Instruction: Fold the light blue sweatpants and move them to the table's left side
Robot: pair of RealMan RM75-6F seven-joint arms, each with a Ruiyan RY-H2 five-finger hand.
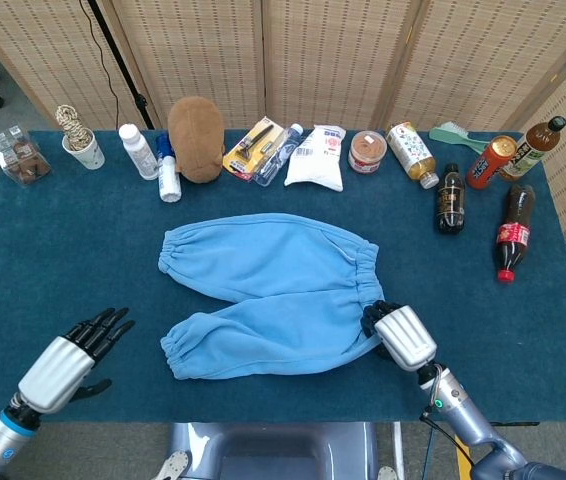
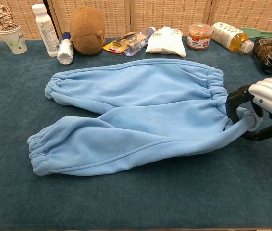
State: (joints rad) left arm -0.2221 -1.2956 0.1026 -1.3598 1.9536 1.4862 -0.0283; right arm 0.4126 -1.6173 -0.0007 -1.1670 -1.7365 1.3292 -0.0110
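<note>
The light blue sweatpants lie spread flat across the middle of the blue counter, waistband toward my right, both legs running toward my left, the nearer leg angled down toward the front edge. They are not folded yet.

My right robot hand sits at the near corner of the waistband. In the chest view its dark fingers curl down over the elastic edge and the thumb comes in from below, so the cloth is pinched between them and the corner bunches up slightly off the counter.

My left robot hand hovers above the front-left part of the counter, just beside the cuff of the nearer leg but apart from it, fingers spread and holding nothing.

Along the back edge stand a brown plush toy, two white bottles, a paper cup with twine, a white pouch, a round jar and several drink bottles toward my right.
</note>
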